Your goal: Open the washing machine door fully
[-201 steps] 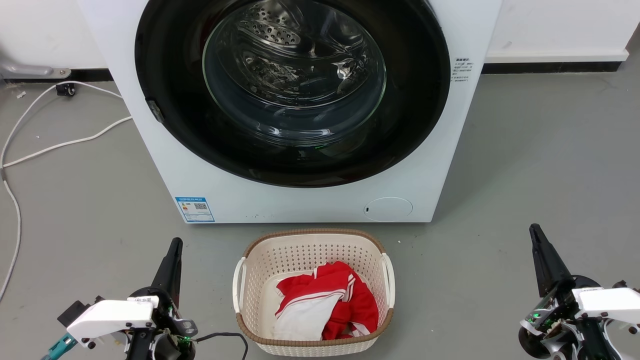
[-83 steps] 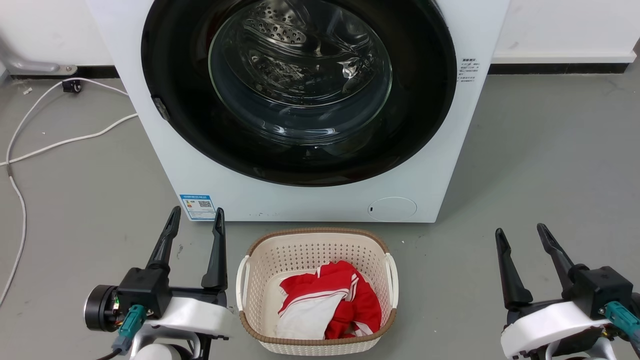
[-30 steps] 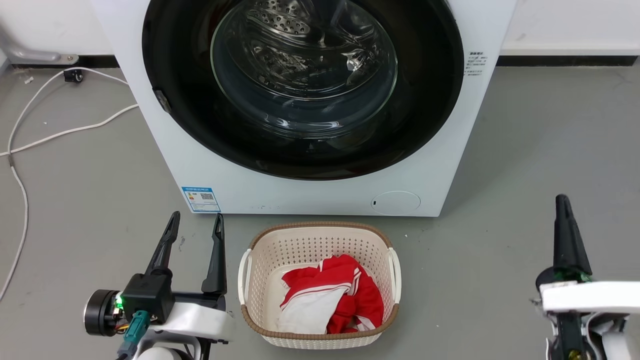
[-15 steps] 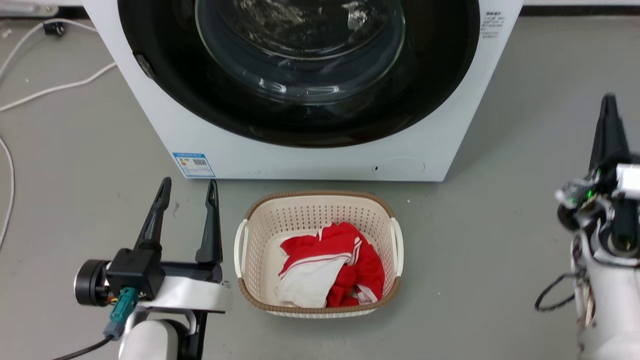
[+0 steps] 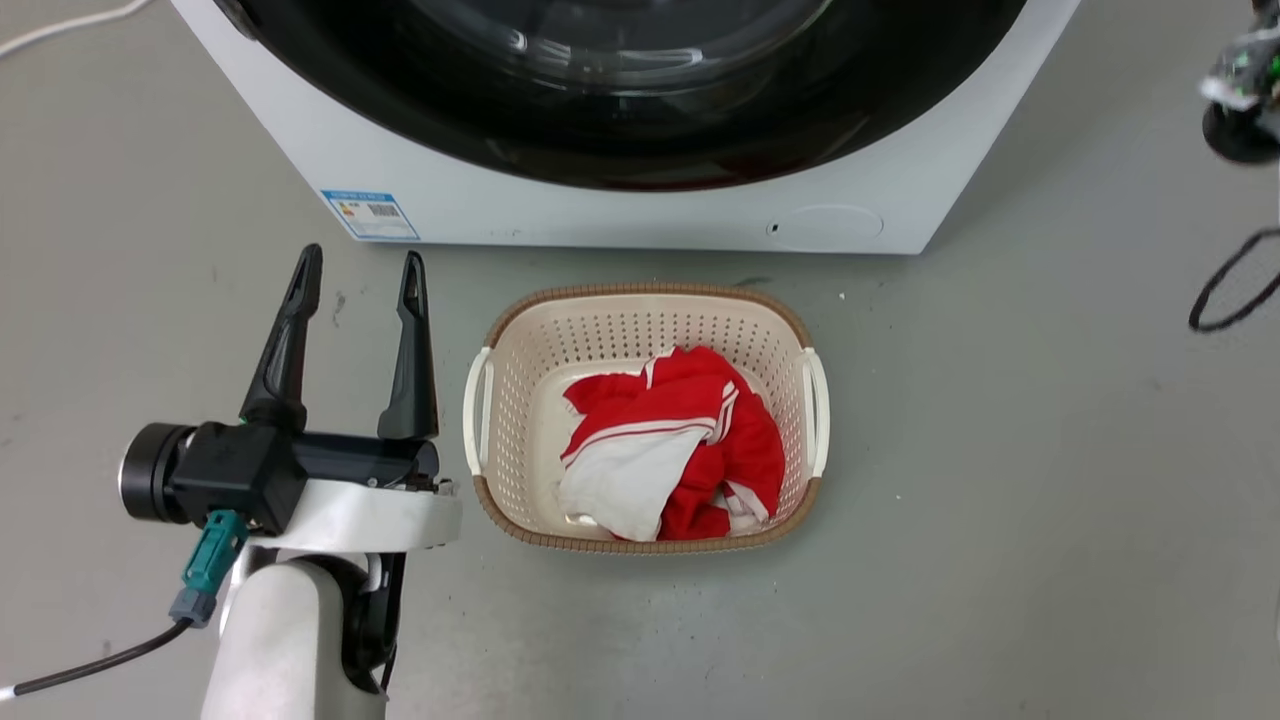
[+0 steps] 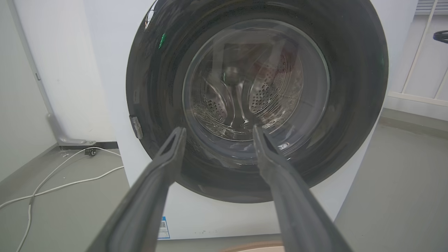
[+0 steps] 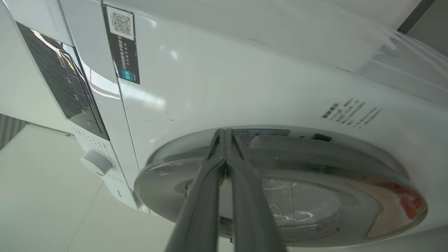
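Note:
The washing machine (image 5: 600, 215) is a white box at the top of the head view. Its glossy black washing machine door (image 5: 640, 130) lies against the front. My left gripper (image 5: 355, 275) is open and empty over the floor, left of the basket, short of the machine. In the left wrist view the door (image 6: 350, 87) fills the space ahead of the left gripper (image 6: 218, 130). In the right wrist view my right gripper (image 7: 224, 132) is shut and empty. Its tips are at the rim of the door (image 7: 280, 196), where it meets the machine's face (image 7: 217, 80).
A cream laundry basket (image 5: 640, 300) with a red and white garment (image 5: 680, 440) stands on the grey floor just before the machine. A white cable (image 6: 63, 182) lies on the floor to the machine's left. A black cable loop (image 5: 1225, 285) hangs at the right.
The head camera has tilted down. My right gripper, open 2.8 s ago, has shut and risen to the door's right rim. The left gripper has opened and stayed low.

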Available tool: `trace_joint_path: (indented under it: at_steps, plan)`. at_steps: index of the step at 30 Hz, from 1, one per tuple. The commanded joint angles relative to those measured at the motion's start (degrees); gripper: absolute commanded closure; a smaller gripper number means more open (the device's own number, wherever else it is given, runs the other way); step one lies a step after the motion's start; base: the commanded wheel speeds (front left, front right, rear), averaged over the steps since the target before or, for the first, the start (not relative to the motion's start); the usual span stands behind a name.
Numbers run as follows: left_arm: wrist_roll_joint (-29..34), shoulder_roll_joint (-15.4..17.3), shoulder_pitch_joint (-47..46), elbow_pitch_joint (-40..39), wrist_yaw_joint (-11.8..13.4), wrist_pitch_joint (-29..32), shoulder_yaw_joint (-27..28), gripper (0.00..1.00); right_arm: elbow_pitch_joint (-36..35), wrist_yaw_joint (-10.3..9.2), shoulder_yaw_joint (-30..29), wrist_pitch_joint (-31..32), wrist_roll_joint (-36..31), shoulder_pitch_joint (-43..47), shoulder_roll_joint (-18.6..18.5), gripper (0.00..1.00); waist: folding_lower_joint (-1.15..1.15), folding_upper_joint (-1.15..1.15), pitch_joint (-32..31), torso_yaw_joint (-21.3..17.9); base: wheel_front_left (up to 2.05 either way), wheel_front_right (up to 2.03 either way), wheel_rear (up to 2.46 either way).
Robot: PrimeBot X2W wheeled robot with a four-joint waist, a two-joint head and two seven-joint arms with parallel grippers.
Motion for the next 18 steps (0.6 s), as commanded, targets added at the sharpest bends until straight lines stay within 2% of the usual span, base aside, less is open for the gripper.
trace_joint_path:
  at_steps: [1,10,18]
  plan:
    - [-0.2,-0.1,-1.0,-0.3,-0.1,-0.1,0.1,0.0,2.3,0.0,0.8,2.3,-0.2,-3.0,-0.1,1.0,-0.01,0.0,1.7,0.2,0.0,0.0,0.0]
    - [-0.7,-0.1,-3.1,-1.2,-0.4,-0.1,-0.6,0.0,12.8,0.0,5.6,10.3,-5.2,-14.9,-1.1,1.0,-0.01,0.0,5.2,0.8,0.0,0.0,0.0]
    - [-0.7,-0.1,-4.2,-1.4,-0.6,-0.1,-0.7,0.0,18.8,0.0,7.4,10.7,-8.5,-20.5,-0.9,1.0,-0.01,0.0,7.5,1.1,0.0,0.0,0.0]
